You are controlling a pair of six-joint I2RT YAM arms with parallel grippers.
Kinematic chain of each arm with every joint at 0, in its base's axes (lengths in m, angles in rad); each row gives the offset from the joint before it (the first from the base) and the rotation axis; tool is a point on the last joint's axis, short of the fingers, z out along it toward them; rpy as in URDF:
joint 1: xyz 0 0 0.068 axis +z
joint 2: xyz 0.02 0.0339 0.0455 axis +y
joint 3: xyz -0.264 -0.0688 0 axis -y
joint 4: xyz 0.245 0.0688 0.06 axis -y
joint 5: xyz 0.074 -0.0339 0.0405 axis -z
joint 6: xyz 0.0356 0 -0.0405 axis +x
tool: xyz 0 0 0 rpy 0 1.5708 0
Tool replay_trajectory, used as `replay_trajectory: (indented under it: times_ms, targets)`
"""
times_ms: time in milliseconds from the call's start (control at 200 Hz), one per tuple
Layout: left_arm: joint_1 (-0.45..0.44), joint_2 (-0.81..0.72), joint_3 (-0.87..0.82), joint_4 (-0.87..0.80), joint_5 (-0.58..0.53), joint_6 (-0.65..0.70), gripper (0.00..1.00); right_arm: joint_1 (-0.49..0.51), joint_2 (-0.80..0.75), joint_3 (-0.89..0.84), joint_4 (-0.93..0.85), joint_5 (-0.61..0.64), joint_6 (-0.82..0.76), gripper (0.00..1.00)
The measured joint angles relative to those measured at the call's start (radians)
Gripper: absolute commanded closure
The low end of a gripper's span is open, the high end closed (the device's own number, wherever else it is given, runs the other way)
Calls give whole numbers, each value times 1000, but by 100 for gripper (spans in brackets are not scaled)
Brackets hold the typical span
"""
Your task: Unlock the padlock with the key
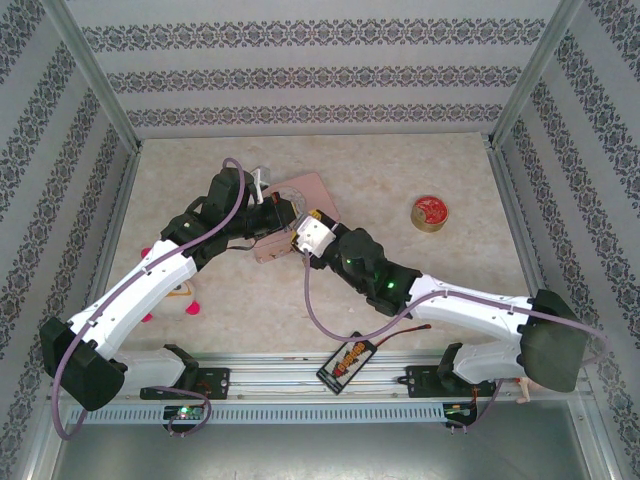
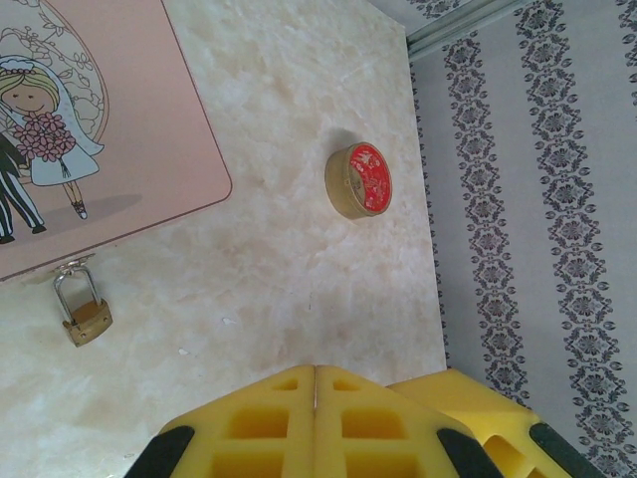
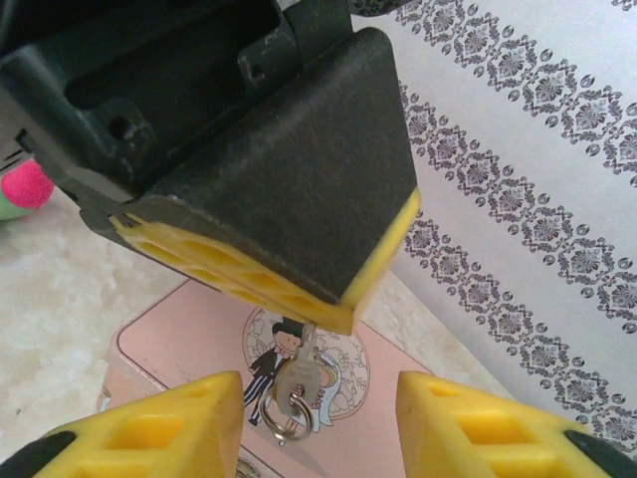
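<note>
The left gripper (image 2: 315, 398) has its yellow fingers pressed together on the key (image 3: 296, 381), whose blade is buried between them, leaving just the head and small ring hanging out. The right gripper (image 3: 318, 423) stands spread to either side of that key without touching it, its fingers cut off at the bottom of the wrist view. The padlock (image 2: 86, 317) lies on the table (image 2: 299, 269), its shackle through the clasp of the pink tin (image 2: 129, 110), its keyhole too small to make out.

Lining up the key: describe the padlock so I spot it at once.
Start at the pink rectangular tin with the wedding cartoon. The small brass-coloured padlock is hooked to its edge clasp by a thin silvery shackle, unlike the freestanding round red-lidded tin.
</note>
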Motion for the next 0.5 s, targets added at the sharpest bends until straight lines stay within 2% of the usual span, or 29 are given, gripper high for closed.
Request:
replay_trajectory:
  times_ms: [170, 500]
  targets:
    - [0, 0, 0, 0, 0, 0, 100, 0, 12, 7, 3, 0, -3, 65]
    - [0, 0, 0, 0, 9, -11, 100, 0, 34, 13, 7, 13, -3, 70]
